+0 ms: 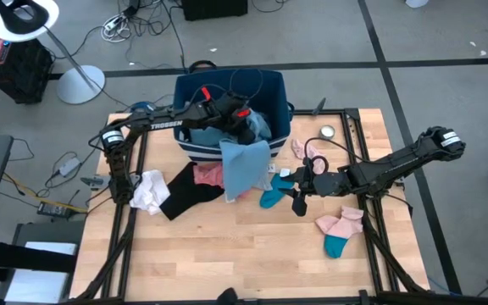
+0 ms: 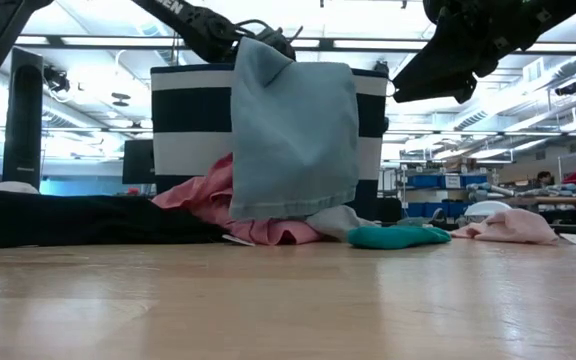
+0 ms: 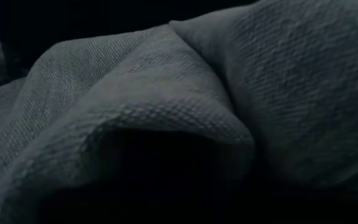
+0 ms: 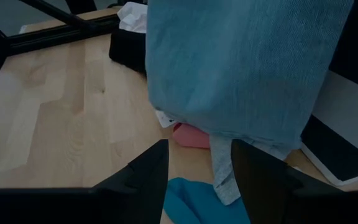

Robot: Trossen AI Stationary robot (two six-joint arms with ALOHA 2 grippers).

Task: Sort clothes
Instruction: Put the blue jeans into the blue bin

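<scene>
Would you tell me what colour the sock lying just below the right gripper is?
Teal; the sock shows best in the high view.

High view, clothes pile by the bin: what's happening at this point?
The left tool is over the bin, shut on the light-blue piece, which hangs down the bin's front onto the pile. The right tool is open, well above the table beside the pile, pointing at the teal sock and holding nothing. A black item, a white item and a pink item lie in front of the bin; more socks lie under the right arm.
</scene>
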